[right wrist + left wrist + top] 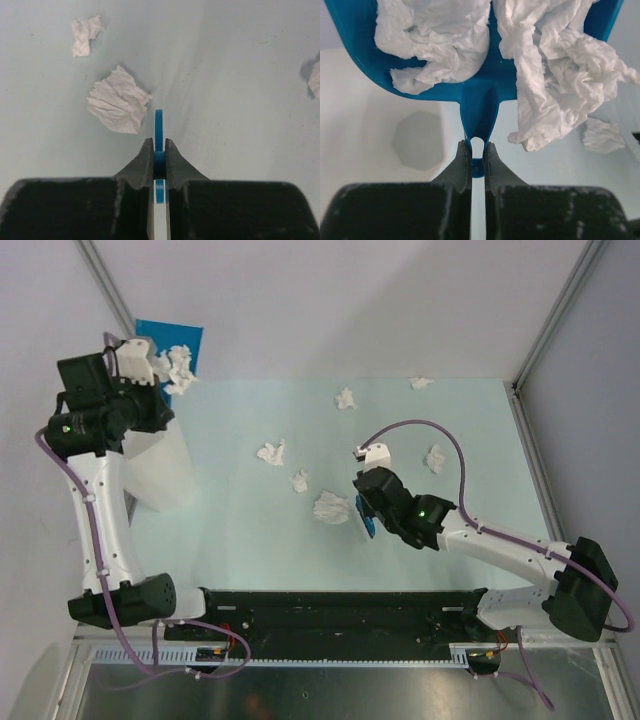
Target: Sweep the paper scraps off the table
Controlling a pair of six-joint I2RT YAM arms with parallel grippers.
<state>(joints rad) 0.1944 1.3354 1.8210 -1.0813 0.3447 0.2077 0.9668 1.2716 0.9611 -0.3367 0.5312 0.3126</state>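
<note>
My left gripper [477, 146] is shut on the handle of a blue dustpan [479, 100] and holds it raised at the far left [168, 348]. Two crumpled white paper scraps [437, 45] [560, 75] lie in the pan, one hanging over its edge. My right gripper [159, 144] is shut on a thin blue brush handle [159, 120], low over the mint-green table [470, 420] near its middle [363, 508]. A large scrap [119, 107] [331, 507] lies just left of the brush. Several more scraps [272, 452] [300, 481] [345, 398] lie scattered on the table.
A tall white bin [160, 468] stands under the dustpan; its grey octagonal bottom [417, 140] shows below the pan. Other scraps lie at the back [421, 383] and right [436, 458]. Grey walls and metal rails border the table.
</note>
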